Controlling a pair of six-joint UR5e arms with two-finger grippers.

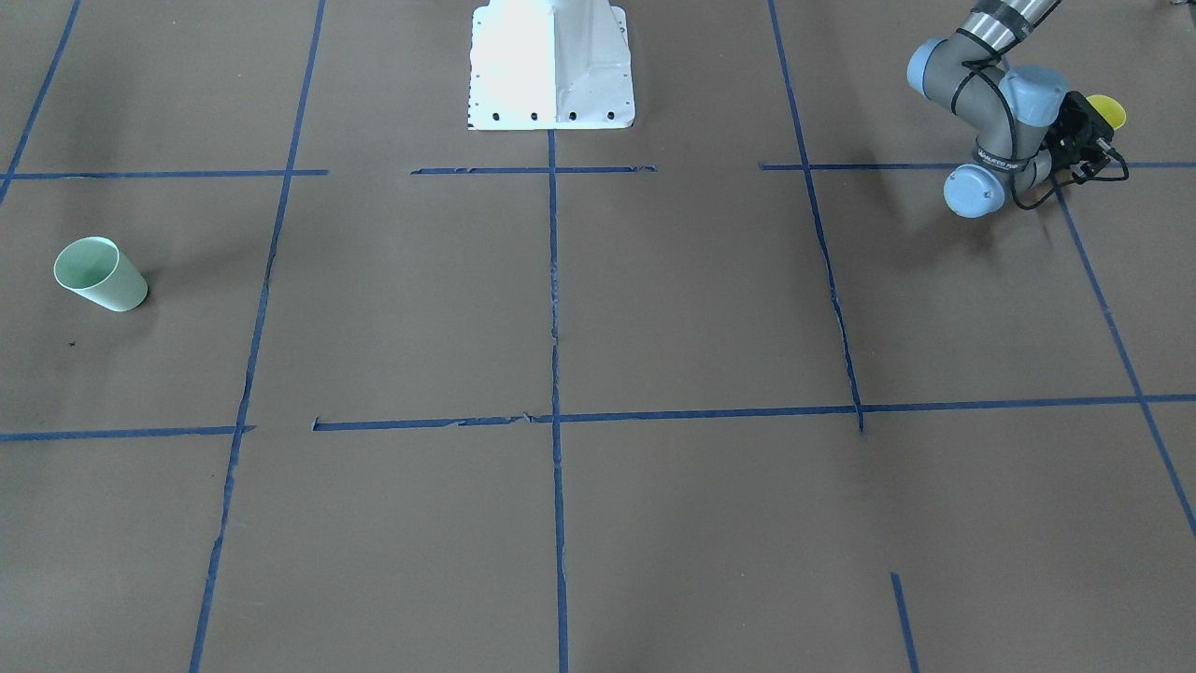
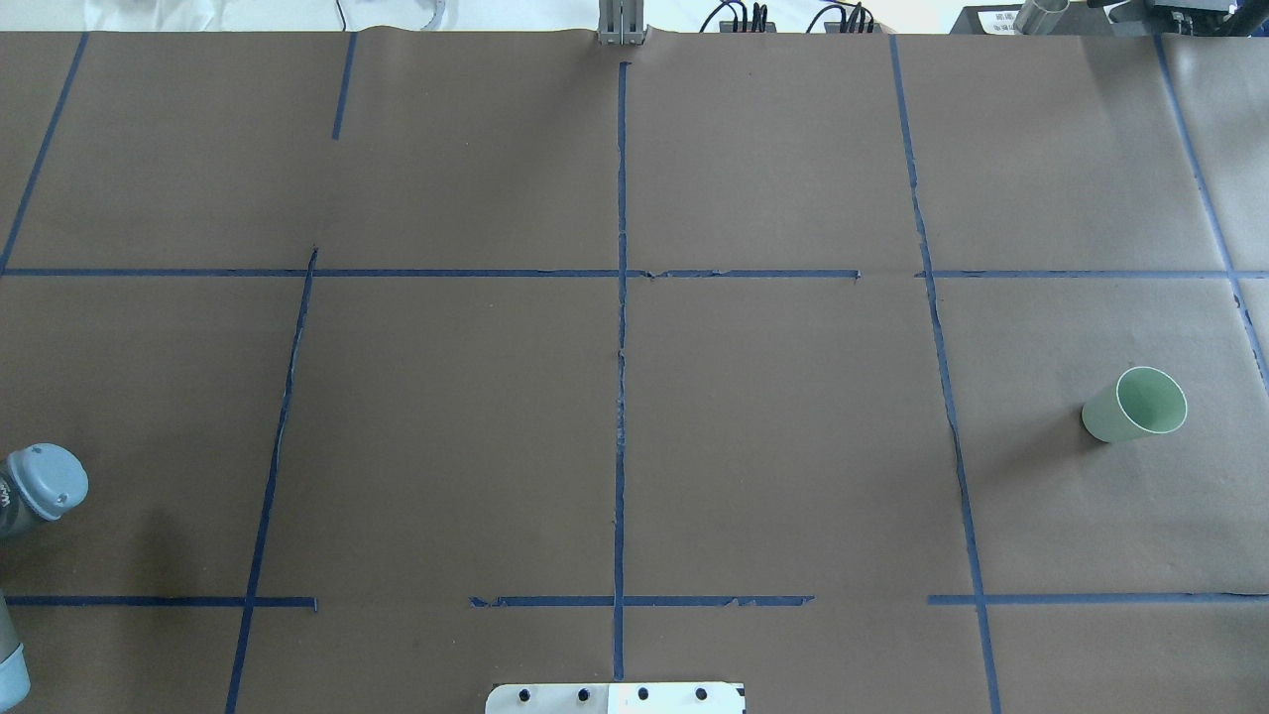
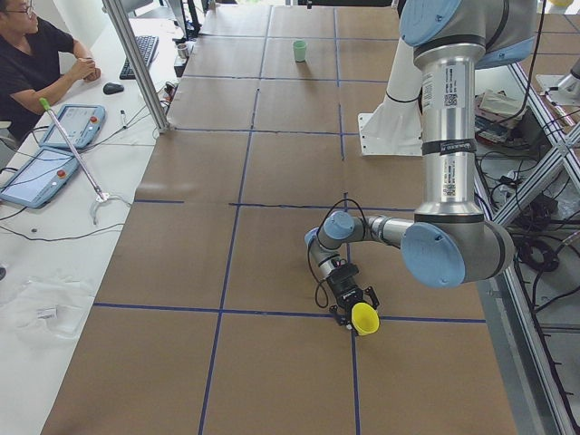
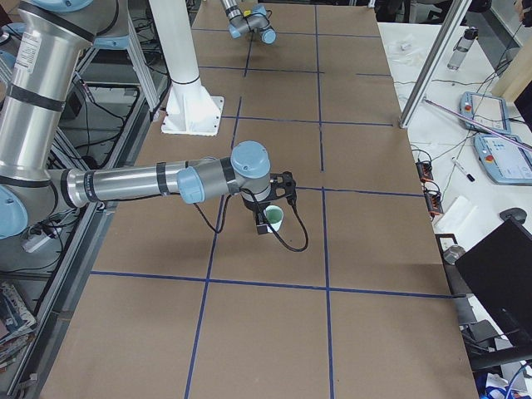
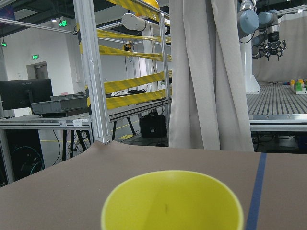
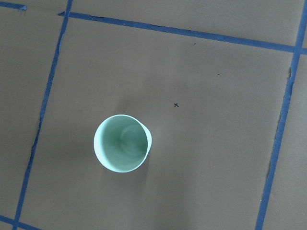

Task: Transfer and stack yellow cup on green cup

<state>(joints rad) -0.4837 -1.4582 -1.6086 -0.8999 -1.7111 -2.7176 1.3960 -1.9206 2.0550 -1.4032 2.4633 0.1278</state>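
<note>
Since neither cup is stacked yet, the task appears to be near its start. Nearest, at the left end of the worktop (image 2: pixel 773 436) by the robot's edge, the yellow cup (image 3: pixel 365 318) is at the tip of the left gripper (image 3: pixel 356 308), which is held nearly level. Whether its claw is clamped on the cup cannot be told. Well apart, toward the far right end, the green cup (image 2: pixel 1135 407) stands upright and empty. The right gripper (image 4: pixel 266 218) hangs over it, and its claw is open. Lifting, carrying across and nesting remain.
</note>
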